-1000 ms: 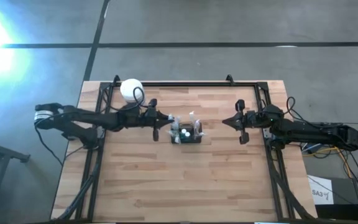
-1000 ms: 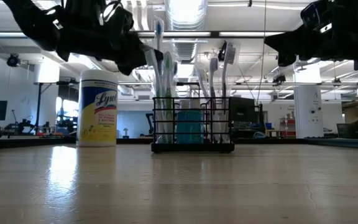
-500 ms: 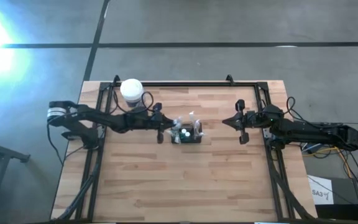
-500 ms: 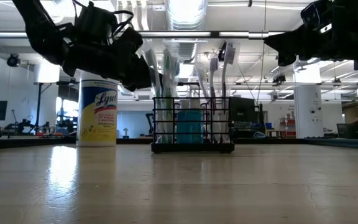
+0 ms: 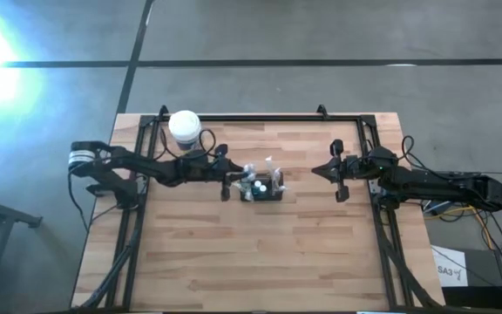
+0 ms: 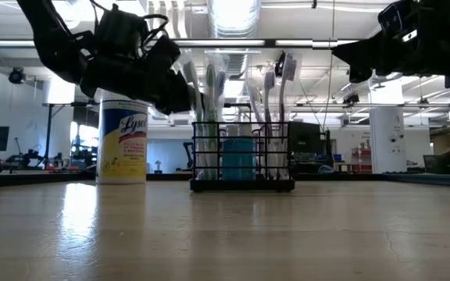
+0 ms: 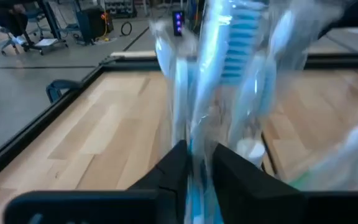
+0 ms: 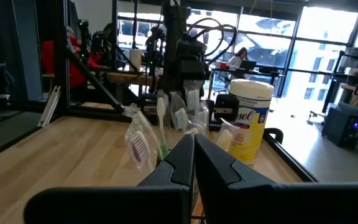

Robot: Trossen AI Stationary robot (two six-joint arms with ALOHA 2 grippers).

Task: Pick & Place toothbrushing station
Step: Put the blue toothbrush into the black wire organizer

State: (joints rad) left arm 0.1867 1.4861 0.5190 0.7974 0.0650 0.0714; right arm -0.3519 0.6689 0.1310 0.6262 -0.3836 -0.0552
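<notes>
Black wire mesh forms the small rectangular caddy [image 5: 262, 189] that serves as the toothbrushing station; it stands upright on the pale wooden plank desk [image 5: 260, 262], about midway between the left and right edges and somewhat nearer the far edge than the near one; in the low view the caddy [image 6: 243, 154] holds several toothbrushes [image 6: 210, 97] standing bristles-up, some in clear wrappers, with a teal cup-like item [image 6: 238, 158] among them. The left gripper [image 5: 227, 180] sits just beside the caddy's left end, raised to the height of the brush heads in the low view [image 6: 174, 86]; in its own wrist view the two dark fingers [image 7: 174, 169] stand slightly apart with a blue-and-white toothbrush [image 7: 229, 56] rising in the narrow gap between them, though whether they press it I cannot tell. The right gripper [image 5: 331, 175] hangs above the desk well apart from the caddy, toward the right edge; its wrist view shows the fingers [image 8: 178, 160] drawn together with only a thin seam between them, holding nothing. A white-lidded round jar with a yellow label [image 5: 184, 126] stands near the far edge, left of the caddy and apart from it [image 6: 123, 143].
</notes>
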